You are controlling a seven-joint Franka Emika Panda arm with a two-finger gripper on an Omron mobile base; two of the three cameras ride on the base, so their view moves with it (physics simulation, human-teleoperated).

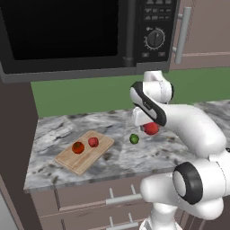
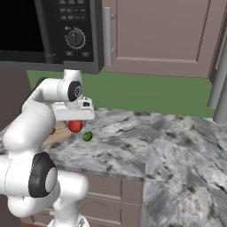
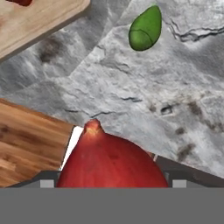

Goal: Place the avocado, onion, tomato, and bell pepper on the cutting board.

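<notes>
The gripper (image 1: 150, 127) has its fingers clamped on a smooth, glossy red onion (image 1: 151, 129) with a little pointed tip, held up above the grey veined marble counter (image 1: 134, 155). The avocado (image 1: 134, 139), a small dark-green egg-shaped thing, sits on the stone just beside it. Off to the left, the tan wood-grain cutting board (image 1: 83, 157) already carries two round red veggies, well apart from the avocado.
</notes>
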